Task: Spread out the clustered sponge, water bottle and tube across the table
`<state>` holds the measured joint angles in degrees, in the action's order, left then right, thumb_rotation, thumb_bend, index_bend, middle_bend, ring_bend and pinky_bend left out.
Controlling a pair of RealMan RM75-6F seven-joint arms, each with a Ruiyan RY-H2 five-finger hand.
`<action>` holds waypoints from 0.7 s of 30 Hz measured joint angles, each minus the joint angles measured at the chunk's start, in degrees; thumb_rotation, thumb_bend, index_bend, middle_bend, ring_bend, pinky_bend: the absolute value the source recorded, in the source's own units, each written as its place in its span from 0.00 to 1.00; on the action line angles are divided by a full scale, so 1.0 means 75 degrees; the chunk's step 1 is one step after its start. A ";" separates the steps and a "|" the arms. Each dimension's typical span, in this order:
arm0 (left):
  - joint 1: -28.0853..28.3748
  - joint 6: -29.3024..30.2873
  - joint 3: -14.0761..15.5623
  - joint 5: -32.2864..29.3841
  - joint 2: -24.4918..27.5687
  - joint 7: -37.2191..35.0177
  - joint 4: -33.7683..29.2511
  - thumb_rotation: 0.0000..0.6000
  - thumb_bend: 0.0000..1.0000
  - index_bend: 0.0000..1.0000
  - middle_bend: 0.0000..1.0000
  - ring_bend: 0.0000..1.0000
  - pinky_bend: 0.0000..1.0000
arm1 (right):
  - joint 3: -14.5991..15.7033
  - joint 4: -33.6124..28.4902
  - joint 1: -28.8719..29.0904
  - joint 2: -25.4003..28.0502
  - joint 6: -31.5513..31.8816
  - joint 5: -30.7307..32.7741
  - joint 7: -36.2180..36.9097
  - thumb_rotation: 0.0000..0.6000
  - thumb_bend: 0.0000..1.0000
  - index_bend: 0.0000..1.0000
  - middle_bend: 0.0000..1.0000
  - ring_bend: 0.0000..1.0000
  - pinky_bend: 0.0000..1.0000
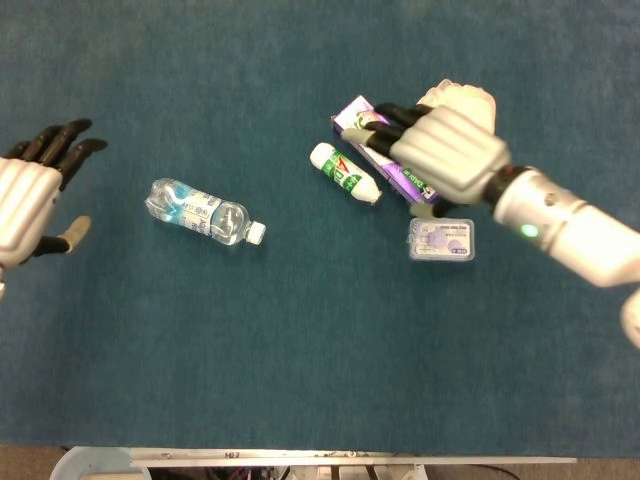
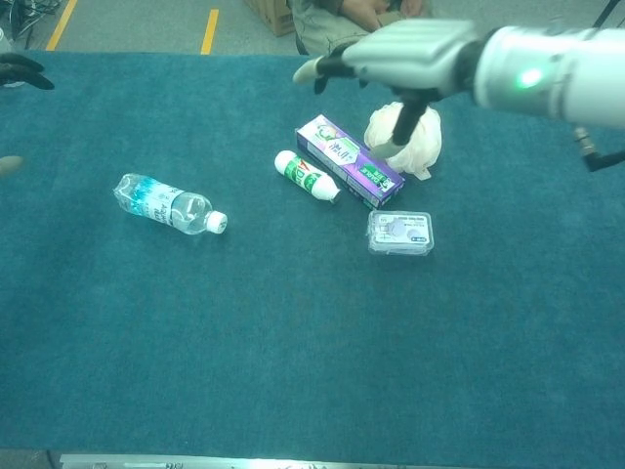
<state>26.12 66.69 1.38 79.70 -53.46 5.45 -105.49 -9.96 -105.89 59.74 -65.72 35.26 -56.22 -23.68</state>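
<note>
The clear water bottle [image 1: 203,212] [image 2: 168,204] lies on its side at the left of the blue table, cap toward the middle. My left hand [image 1: 25,200] is well to its left, open and empty; the chest view shows only its fingertips [image 2: 20,68]. The white and green tube [image 1: 345,173] [image 2: 307,177] lies at the centre. The pale puffy sponge [image 1: 465,98] [image 2: 422,137] sits to its right. My right hand [image 1: 440,150] [image 2: 405,54] hovers with fingers spread above the sponge, covering part of it and holding nothing.
A purple box [image 1: 352,115] [image 2: 342,154] lies between tube and sponge, partly under my right hand. A small clear plastic case [image 1: 441,240] [image 2: 399,233] sits just in front of it. A seated person is beyond the table's far edge.
</note>
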 measured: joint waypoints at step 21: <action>-0.0597 0.0123 0.0125 0.0319 0.0400 -0.0420 -0.0070 1.00 0.32 0.14 0.07 0.09 0.23 | 0.1233 0.2341 0.2200 -0.2562 0.0473 0.3701 -0.1696 1.00 0.13 0.02 0.20 0.13 0.24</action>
<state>21.64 67.62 2.32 82.09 -50.46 2.30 -106.01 -0.72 -88.33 76.24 -84.94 38.80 -28.46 -36.40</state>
